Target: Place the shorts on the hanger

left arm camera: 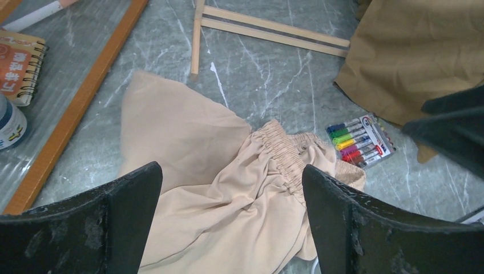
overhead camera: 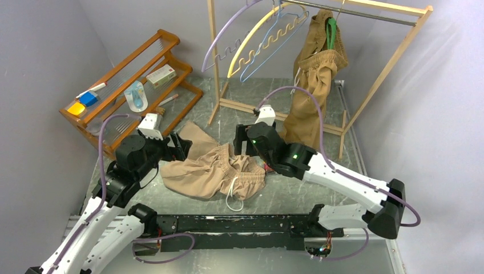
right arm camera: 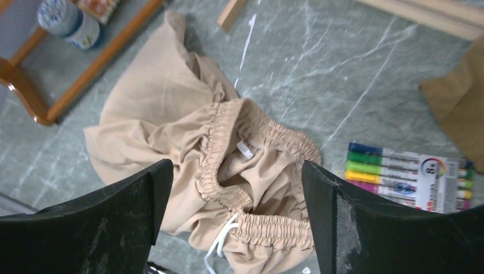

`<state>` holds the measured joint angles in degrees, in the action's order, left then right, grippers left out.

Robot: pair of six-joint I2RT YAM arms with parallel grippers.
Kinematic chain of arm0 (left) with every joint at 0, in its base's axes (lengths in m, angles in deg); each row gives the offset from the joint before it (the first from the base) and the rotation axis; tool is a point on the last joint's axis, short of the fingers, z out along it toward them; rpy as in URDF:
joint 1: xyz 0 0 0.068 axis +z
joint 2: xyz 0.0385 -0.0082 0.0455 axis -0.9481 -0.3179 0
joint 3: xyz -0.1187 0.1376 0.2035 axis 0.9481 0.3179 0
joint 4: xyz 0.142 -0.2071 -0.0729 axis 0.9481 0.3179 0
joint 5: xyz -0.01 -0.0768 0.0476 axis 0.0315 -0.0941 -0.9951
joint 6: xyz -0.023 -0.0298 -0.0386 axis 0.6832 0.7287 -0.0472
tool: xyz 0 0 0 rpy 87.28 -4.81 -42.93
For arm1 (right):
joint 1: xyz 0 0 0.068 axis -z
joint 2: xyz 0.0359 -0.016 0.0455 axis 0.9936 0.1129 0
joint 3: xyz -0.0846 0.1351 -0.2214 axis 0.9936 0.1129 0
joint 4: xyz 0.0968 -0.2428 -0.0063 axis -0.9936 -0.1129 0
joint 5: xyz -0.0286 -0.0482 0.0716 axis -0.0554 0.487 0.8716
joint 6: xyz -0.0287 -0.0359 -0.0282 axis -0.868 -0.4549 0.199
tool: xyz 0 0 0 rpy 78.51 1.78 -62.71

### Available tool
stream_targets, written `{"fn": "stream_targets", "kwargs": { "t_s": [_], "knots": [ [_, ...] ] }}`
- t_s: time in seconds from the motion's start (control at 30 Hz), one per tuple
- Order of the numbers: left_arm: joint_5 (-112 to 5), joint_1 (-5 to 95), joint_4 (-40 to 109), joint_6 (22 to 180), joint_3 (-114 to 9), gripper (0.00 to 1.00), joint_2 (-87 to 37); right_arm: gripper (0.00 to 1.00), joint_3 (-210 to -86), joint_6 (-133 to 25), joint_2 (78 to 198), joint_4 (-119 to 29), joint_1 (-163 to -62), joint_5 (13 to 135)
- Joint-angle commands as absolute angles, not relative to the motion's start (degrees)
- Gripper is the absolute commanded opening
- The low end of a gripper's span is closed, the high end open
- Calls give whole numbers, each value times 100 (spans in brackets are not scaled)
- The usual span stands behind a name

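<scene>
The light tan shorts (overhead camera: 208, 168) lie crumpled on the grey table, elastic waistband toward the right, white drawstring (overhead camera: 234, 194) trailing toward the front. They also show in the left wrist view (left arm camera: 228, 188) and the right wrist view (right arm camera: 228, 165). The thin light-blue hanger (overhead camera: 273, 48) hangs on the wooden rack at the back. My left gripper (overhead camera: 181, 146) is open and empty above the shorts' left leg. My right gripper (overhead camera: 244, 140) is open and empty above the waistband.
A lilac hanger (overhead camera: 228, 34) and a yellow hanger (overhead camera: 254, 37) hang beside the blue one on the wooden rack (overhead camera: 379, 80). Darker brown shorts (overhead camera: 311, 85) hang on a green hanger. A marker pack (right arm camera: 408, 177) lies right of the waistband. A wooden shelf (overhead camera: 134, 85) stands at back left.
</scene>
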<state>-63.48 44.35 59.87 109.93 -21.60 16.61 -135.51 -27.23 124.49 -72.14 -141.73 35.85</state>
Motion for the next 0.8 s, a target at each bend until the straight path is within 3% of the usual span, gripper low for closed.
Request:
{"fn": "stream_targets", "kwargs": {
  "t_s": [0.0,0.2,0.4,0.5,0.77],
  "knots": [
    [-6730,4405,6007,10888,-2172,95,1833,82,-13198,-2837,12707,-6722,-14196,4226],
    [-6878,4405,5974,10861,-2102,94,2057,66,-13076,-1610,13230,-7099,-14189,3820],
    [-6934,4404,5988,10826,-2121,94,2028,72,-13098,1207,13535,-8771,-14187,3277],
    [-6927,4405,6010,10835,-2143,93,1949,70,-13152,2301,13626,-9493,-14179,3097],
    [-6923,4405,6059,10883,-2161,93,1858,67,-13003,3375,13934,-9944,-14066,3351]
  ]
}}
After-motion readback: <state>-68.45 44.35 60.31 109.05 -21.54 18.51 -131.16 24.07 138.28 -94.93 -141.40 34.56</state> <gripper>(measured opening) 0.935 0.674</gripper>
